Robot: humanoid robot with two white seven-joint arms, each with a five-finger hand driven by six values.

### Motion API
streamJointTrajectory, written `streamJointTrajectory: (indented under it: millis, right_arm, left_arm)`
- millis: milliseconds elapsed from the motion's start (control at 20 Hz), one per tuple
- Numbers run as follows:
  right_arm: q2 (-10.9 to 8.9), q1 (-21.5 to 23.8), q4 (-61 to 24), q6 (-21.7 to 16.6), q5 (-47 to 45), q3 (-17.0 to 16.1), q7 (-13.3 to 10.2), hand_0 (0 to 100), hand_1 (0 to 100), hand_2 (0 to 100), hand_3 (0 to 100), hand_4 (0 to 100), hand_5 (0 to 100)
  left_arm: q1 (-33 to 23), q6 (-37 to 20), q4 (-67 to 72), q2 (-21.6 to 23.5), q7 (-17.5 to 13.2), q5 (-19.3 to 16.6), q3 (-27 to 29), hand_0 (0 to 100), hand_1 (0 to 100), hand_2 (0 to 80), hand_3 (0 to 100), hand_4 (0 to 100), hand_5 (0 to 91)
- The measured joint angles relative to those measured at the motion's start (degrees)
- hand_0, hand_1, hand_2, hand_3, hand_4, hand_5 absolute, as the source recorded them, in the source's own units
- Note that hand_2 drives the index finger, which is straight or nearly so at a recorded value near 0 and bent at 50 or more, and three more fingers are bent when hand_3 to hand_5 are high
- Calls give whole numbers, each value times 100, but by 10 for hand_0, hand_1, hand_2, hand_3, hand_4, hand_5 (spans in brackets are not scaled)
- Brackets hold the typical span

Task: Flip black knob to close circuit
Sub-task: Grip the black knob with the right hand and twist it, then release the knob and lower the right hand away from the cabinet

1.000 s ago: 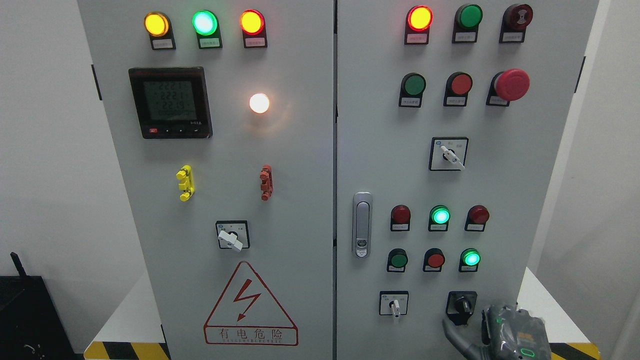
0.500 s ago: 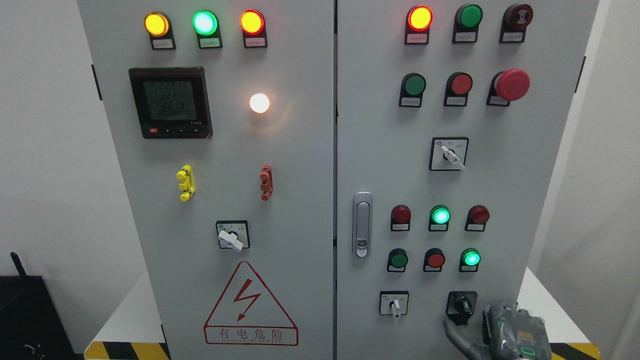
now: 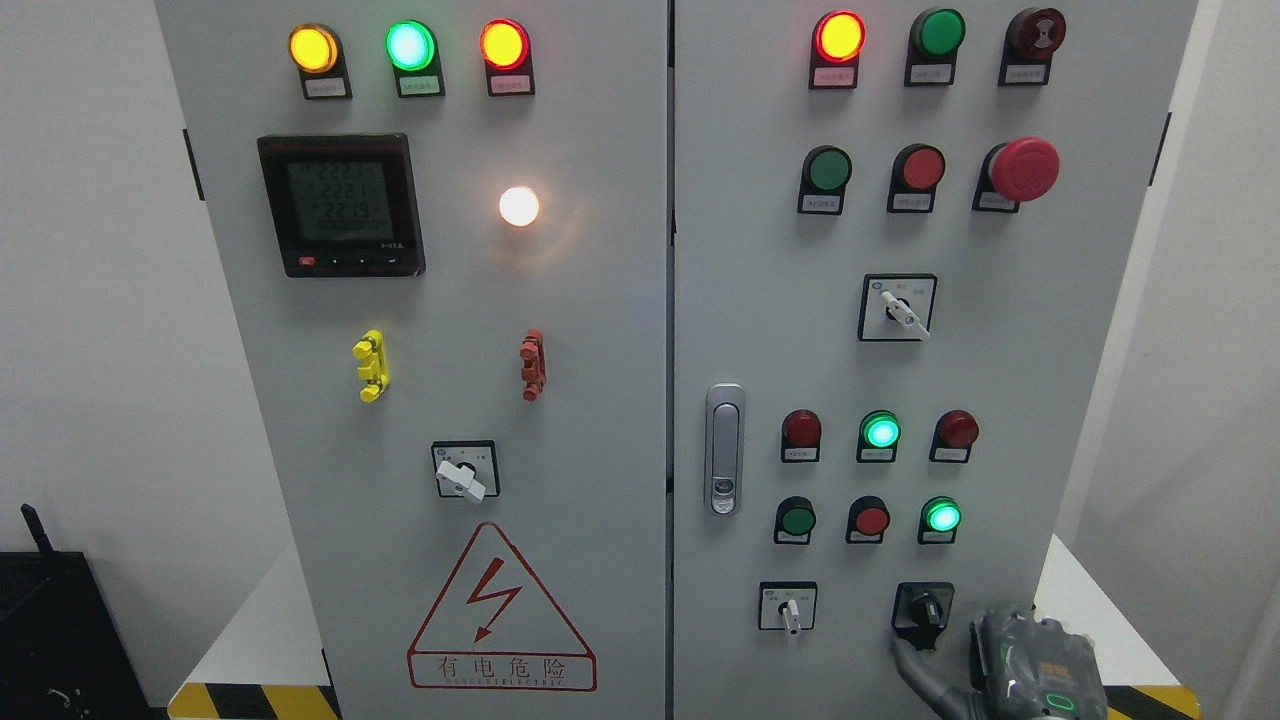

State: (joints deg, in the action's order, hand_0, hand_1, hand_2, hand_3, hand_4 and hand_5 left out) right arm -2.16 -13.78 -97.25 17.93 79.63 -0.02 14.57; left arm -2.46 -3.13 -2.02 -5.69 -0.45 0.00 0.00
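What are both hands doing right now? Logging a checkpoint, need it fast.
Left hand: not in view.
Right hand: at the lower right, a finger reaching up just below the black knob; contact and grip cannot be told.

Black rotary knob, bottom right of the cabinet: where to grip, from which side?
Pinch the raised black lever of the black rotary knob across its two flat sides; it stands proud of its square black plate and points down-right. Probably come from below-right, where the right robot hand already sits with a finger just under it.

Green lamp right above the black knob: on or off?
On. The green lamp glows bright above the black knob; the green one in its row is dark.
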Motion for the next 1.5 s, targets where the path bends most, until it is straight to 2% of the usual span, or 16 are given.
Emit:
streamJointTrajectory:
  millis: [550,1250,1500]
  right_arm:
    - [-68,-16,25,6,-223,-154,6,0,0,860,1000,807,838]
    - [-259,-40,51,303,-555,-227,42,0,0,859,1000,809,840]
    - [-292,-12,55,357,-588,-151,-168,0,0,859,1000,809,842]
  left_arm:
    - [0,-1,11,0,0,0,0,0,0,0,49,25,0]
    - [0,-2,4,0,0,0,0,0,0,0,49,25,0]
    - [0,-1,2,0,1,0,0,0,0,0,49,25,0]
